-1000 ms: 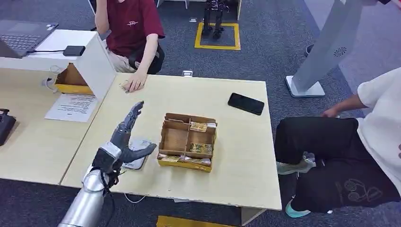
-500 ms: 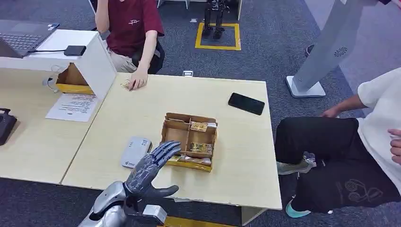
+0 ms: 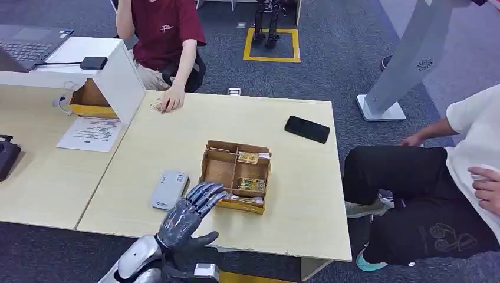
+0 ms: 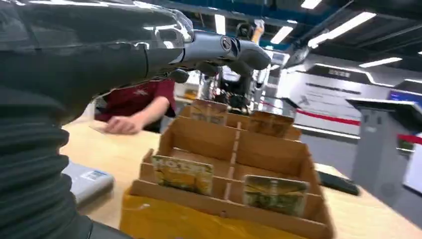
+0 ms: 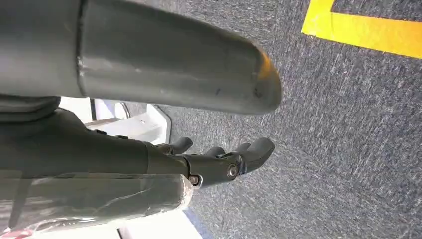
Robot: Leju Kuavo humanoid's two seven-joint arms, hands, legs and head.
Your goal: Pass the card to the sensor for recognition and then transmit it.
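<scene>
The left hand (image 3: pixel 186 215) hovers at the near edge of the bench (image 3: pixel 177 141), fingers spread and extended, holding nothing; its fingertips reach toward the near left corner of the cardboard box (image 3: pixel 234 175). In the left wrist view the same hand (image 4: pixel 219 50) stretches flat above the box (image 4: pixel 229 169) without touching it. The right hand (image 5: pixel 219 159) hangs over the grey carpet, fingers open and extended with nothing in them.

Just left of the box, and just beyond the left hand, lies the grey sensor (image 3: pixel 169 189), flat on the bench. The box is split into compartments, and the cards (image 3: pixel 250 184) stand upright in them: one in the near right compartment, another (image 3: pixel 248 157) in the far right one, with more lying along the near edge. The left compartments look bare.

Beyond and right of the box rests a black phone (image 3: pixel 306 129). Beyond and left of the box, a person in a red shirt (image 3: pixel 165 29) rests a hand (image 3: pixel 169 103) on the far bench edge. Right of the box, off the bench, sits a person in dark trousers (image 3: pixel 424 194).
</scene>
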